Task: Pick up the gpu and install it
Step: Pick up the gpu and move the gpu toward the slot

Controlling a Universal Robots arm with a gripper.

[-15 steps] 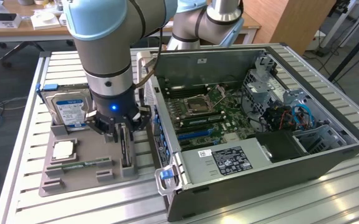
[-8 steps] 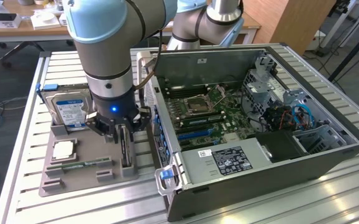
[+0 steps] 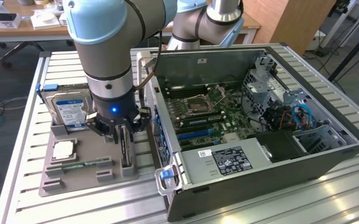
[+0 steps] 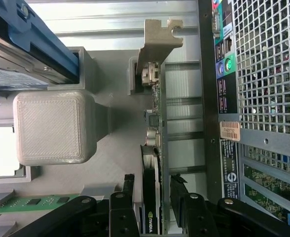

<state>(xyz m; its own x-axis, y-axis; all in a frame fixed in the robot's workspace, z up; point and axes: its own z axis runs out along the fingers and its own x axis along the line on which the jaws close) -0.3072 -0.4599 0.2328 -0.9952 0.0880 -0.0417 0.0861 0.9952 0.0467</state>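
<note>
The gpu stands on its long edge in a slot of the grey holder tray, just beside the open computer case. In the wrist view the gpu is edge-on, its silver bracket at the far end. My gripper hangs straight down over the card. The gripper is open, with one black finger on each side of the card and a small gap to each.
On the same tray lie a silver hard drive with a blue label, a square processor and a green memory stick. Inside the case lie the motherboard and the power supply. The case's rear wall stands close beside the card.
</note>
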